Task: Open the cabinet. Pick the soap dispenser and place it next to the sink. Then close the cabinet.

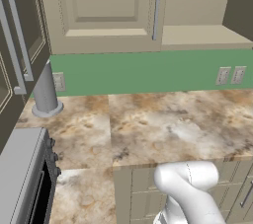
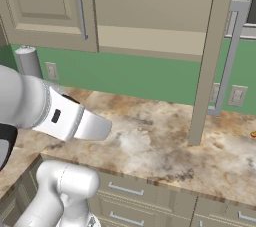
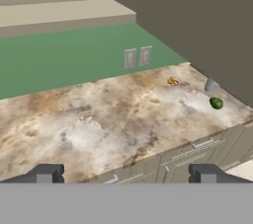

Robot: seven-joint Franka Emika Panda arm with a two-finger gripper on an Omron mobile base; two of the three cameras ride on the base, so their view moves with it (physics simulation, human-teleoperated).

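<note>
A beige wall cabinet (image 1: 106, 11) hangs above a marbled brown counter (image 1: 163, 129), with a green wall (image 1: 148, 72) between them. Its left door (image 2: 45, 6) is shut; its right door (image 2: 210, 56) stands swung out over the counter, edge-on in the right base view, baring a plain beige shelf (image 1: 207, 35). The soap dispenser cannot be made out on the part of the shelf that shows. A large grey flared-base post (image 1: 45, 92) stands at the counter's back left, near a wall outlet (image 1: 59, 81). The white arm (image 2: 55, 116) reaches out above the counter. In the hand view the gripper (image 3: 126, 174) has its two dark fingertips (image 3: 45, 173) wide apart with nothing between them, aimed across the counter toward a small green object (image 3: 216, 103) and a pair of outlets (image 3: 138, 57).
</note>
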